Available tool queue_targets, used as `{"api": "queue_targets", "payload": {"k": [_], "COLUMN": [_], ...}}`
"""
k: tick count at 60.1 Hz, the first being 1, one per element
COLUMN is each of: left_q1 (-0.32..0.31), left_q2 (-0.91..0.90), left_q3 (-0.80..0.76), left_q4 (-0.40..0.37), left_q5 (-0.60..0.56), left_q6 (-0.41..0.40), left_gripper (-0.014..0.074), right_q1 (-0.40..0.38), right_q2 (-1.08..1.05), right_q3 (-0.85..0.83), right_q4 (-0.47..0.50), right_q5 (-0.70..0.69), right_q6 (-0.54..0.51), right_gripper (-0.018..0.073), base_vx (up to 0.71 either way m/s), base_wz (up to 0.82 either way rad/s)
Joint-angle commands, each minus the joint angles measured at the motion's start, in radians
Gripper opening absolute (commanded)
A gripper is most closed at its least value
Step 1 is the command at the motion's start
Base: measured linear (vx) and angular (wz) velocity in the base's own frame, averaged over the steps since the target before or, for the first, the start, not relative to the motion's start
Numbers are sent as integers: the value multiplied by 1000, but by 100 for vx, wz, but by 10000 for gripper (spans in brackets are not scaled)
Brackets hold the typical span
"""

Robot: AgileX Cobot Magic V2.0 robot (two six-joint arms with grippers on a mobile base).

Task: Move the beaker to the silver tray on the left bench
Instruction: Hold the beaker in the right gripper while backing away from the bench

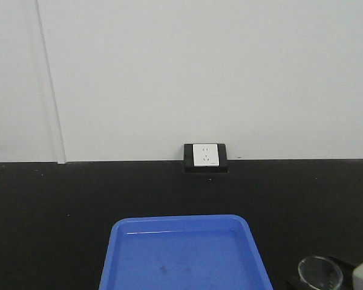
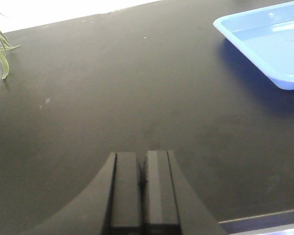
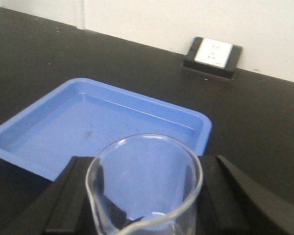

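A small clear glass beaker (image 3: 144,188) with a flared rim stands upright between the black fingers of my right gripper (image 3: 147,161), which is shut on its sides. In the front view the beaker (image 1: 319,275) shows at the bottom right, just right of the blue tray. My left gripper (image 2: 142,155) hovers over bare black bench, its fingers pressed together with nothing between them. The silver tray is out of view in every frame.
An empty blue tray (image 1: 184,254) lies on the black bench, just beyond the beaker in the right wrist view (image 3: 88,125) and at the far right in the left wrist view (image 2: 264,44). A wall socket box (image 1: 206,156) sits at the bench's back. Green leaves (image 2: 0,49) hang at the left.
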Motion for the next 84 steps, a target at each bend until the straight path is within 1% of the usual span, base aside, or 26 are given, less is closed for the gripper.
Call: {"api": "queue_targets", "payload": {"k": [1,8,18,84], "left_q1": [-7,-7,-7,-7], "left_q2": [-7,-7,-7,-7], "left_q3": [20,20,20,20], "left_q4": [-1,-1,-1,-1], "left_q5": [-83,-83,-83,-83], "left_q6": [-2,-2,-2,-2], "left_gripper": [1,1,1,1], "right_q1": [-5,-5,-5,-5], "right_q2": [-80,-141,-158,-158], "right_q3": [-19,-19,-19,-19], "right_q4": [6,5,3,3], "right_q5": [3,40,67,68], "right_q6": [-4,-7,-7,-7], "right_gripper": [-14,-14,-14,-13], "base_vx": [0,0,0,0], "base_wz": [0,0,0,0]}}
